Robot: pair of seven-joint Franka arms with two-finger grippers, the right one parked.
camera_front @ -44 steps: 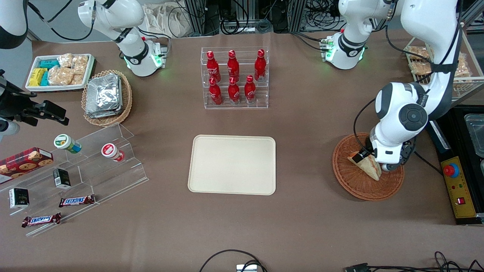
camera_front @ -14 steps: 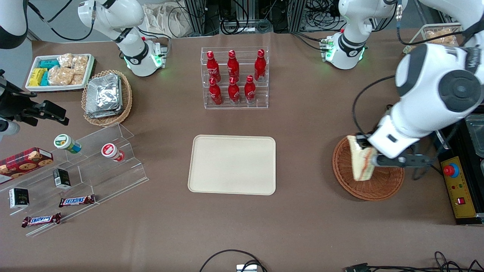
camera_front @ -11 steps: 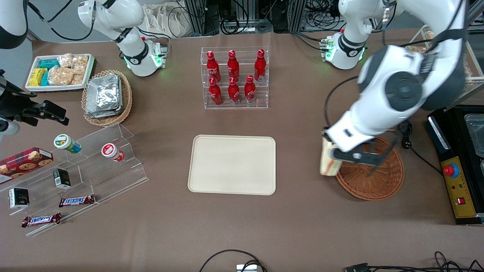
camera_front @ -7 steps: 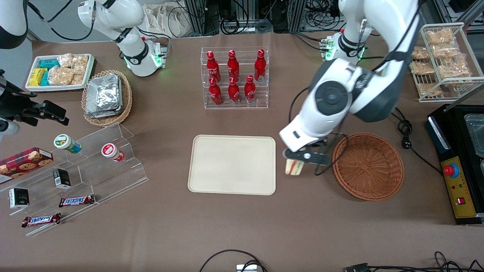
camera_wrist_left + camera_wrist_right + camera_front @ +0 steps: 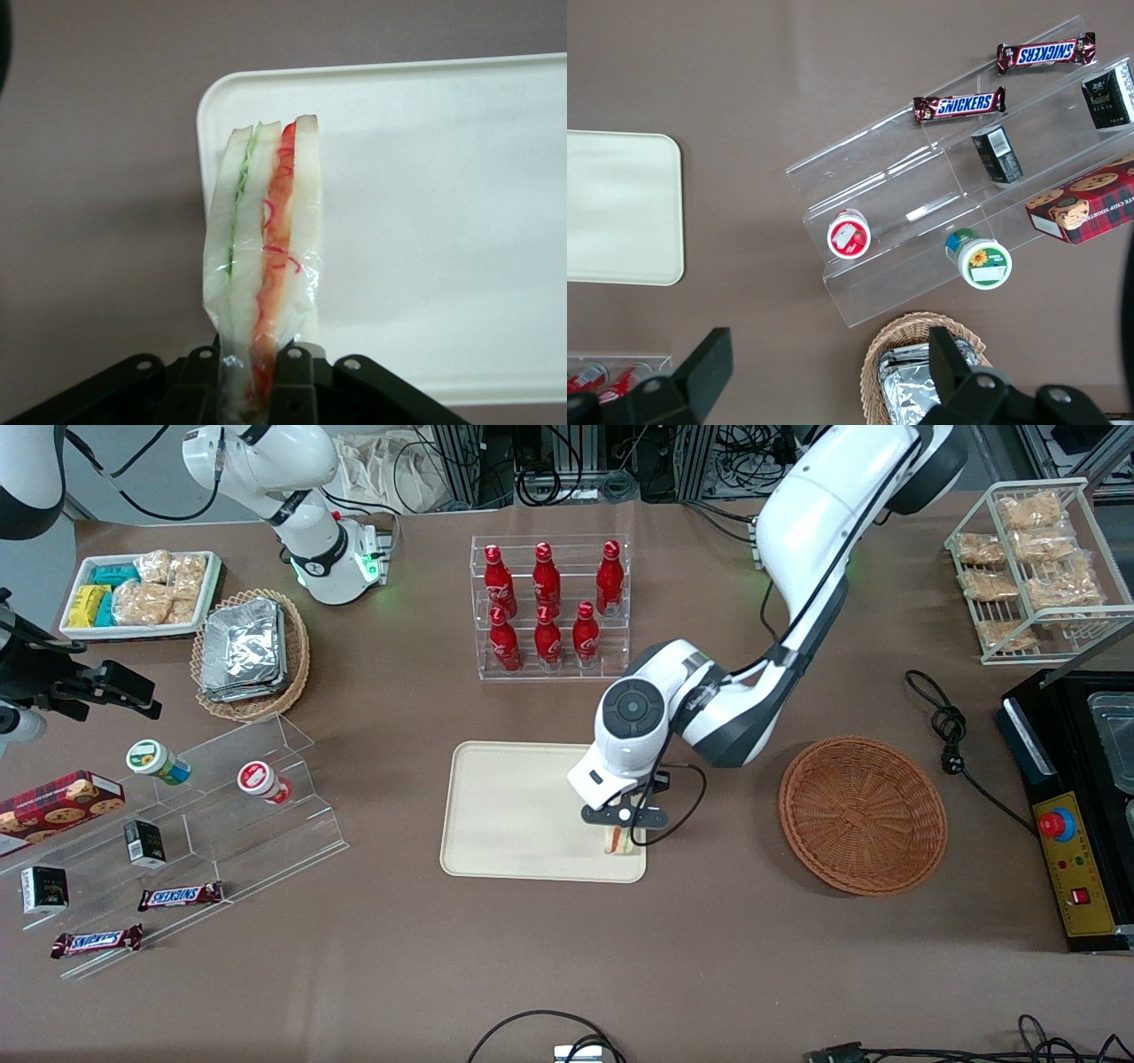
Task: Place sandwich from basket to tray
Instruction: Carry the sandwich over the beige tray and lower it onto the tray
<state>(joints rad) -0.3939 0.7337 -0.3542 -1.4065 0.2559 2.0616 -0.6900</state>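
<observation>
Moved: tool (image 5: 622,838) carrying one sandwich (image 5: 266,257), over tray (image 5: 505,815)

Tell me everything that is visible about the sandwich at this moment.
The sandwich is a thin wedge of pale bread slices in clear plastic wrap, with a green filling layer and a red-orange one showing along its edge. The end effector is shut on one end of it, so it stands on edge and points away from the fingers. It is held over the corner of the cream tray that is nearest the front camera and the wicker basket. Whether it touches the tray cannot be told.
</observation>
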